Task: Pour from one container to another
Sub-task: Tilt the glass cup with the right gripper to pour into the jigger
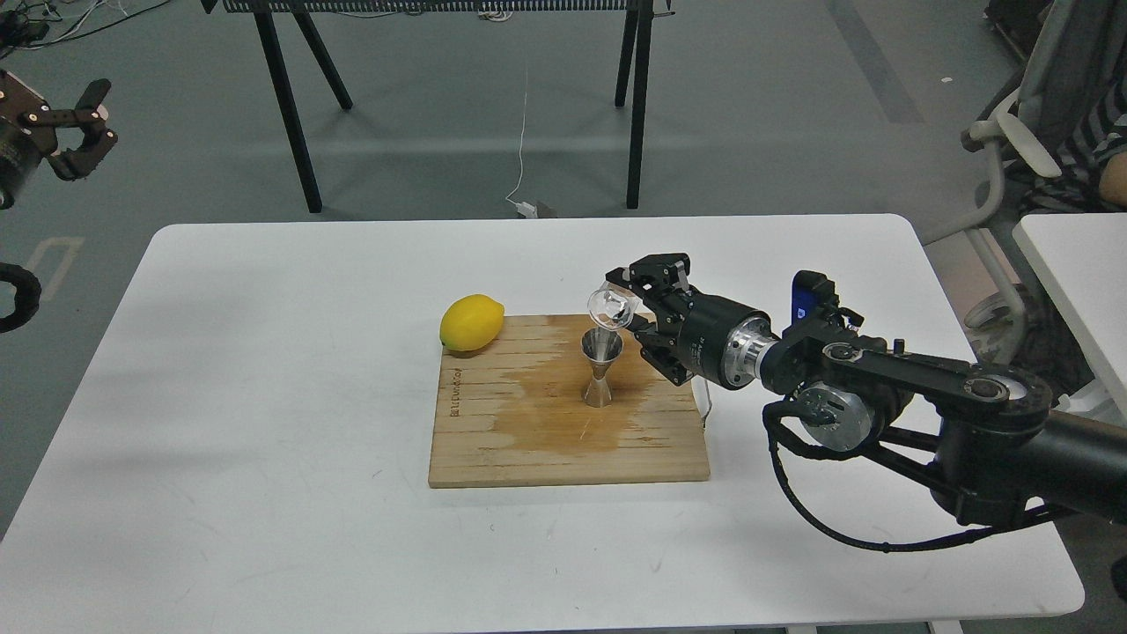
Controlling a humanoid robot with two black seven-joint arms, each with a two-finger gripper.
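Note:
The small clear glass cup [609, 307] is tipped on its side just above the mouth of the steel jigger [601, 367]. My right gripper [629, 310] is shut on the cup, reaching in from the right. The jigger stands upright on the wooden board [493, 440], in the middle of a wet brown stain. My left gripper [84, 132] hovers open at the far left, off the table, holding nothing.
A yellow lemon [472, 322] lies on the board's back left corner. The board sits mid-way on the white table [264, 396]. A second white table [1070, 273] and a seated person are at the right; black trestle legs stand behind.

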